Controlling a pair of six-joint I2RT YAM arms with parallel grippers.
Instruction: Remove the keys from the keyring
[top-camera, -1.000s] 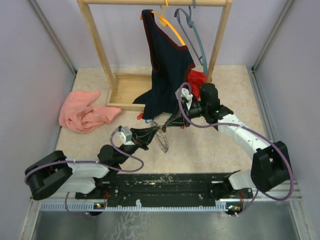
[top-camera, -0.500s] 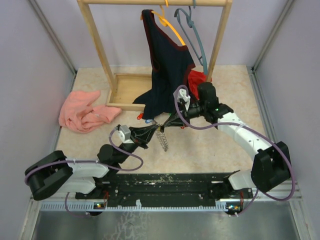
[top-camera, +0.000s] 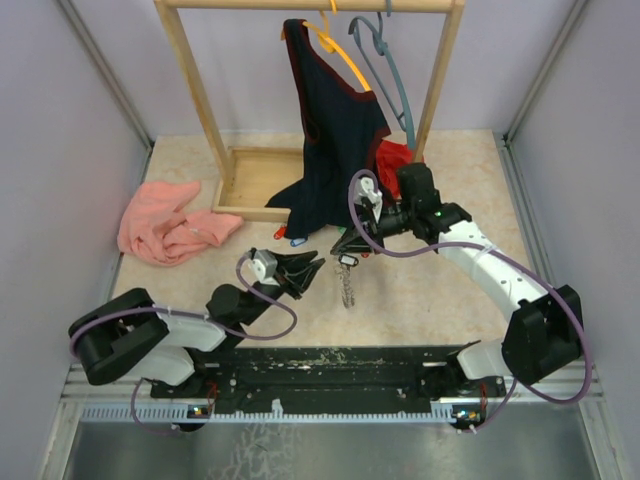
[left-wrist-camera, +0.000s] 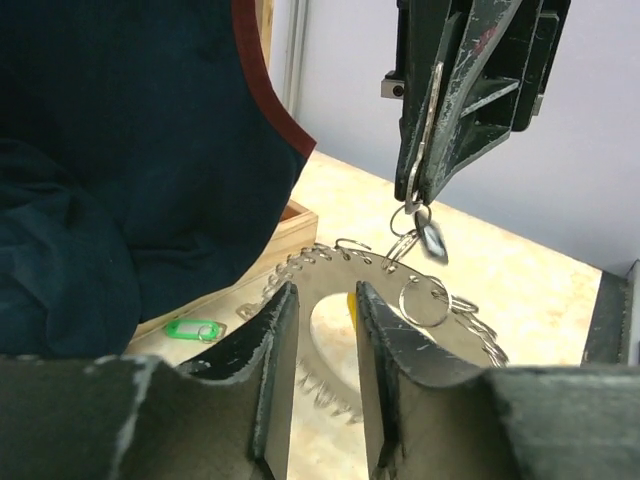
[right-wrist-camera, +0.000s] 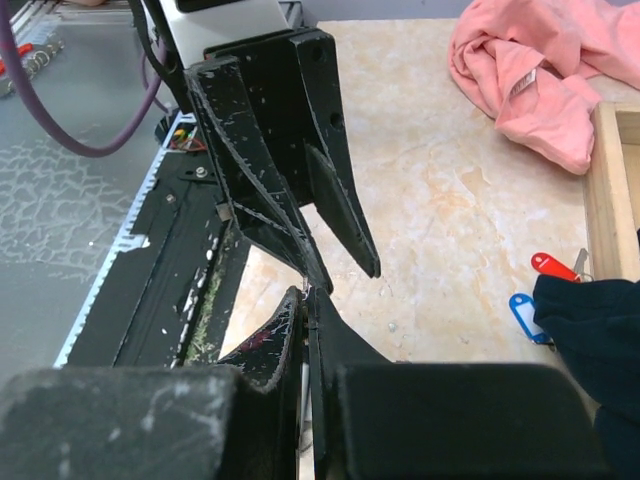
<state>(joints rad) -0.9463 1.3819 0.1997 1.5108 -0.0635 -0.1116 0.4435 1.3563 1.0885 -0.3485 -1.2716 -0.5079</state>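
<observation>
**Left pincer letting go, ring hanging from the right**

The right pincer (left-wrist-camera: 418, 195) is clenching a small wire loop (left-wrist-camera: 405, 222) directly above the keyring (left-wrist-camera: 325, 272), so the ring is hanging free beneath it, clear of the table. A silvery piece (left-wrist-camera: 432, 240), perhaps a key, is dangling just beside that loop. The left pincer (left-wrist-camera: 326, 300) is standing released just in front of the keyring, its fingers apart with nothing between them.

To do this step well, the right pincer should be keeping the loop pinched and steady while the left is closing on one single key near the ring's edge. The ring swings easily, so a slow approach and a pull straight away from it look safest.

A green-tagged key (left-wrist-camera: 195, 328) is lying beyond the keyring by the dark garment (left-wrist-camera: 120, 150). A red-tagged key (right-wrist-camera: 553, 265) and a blue-tagged key (right-wrist-camera: 522, 312) are lying there too, seemingly already off.

A second ago the left pincer was clenched right at the keyring, meeting the right one. Now it is opening and drawing back, and the ring is hanging straighter, further toward the right arm.
</observation>
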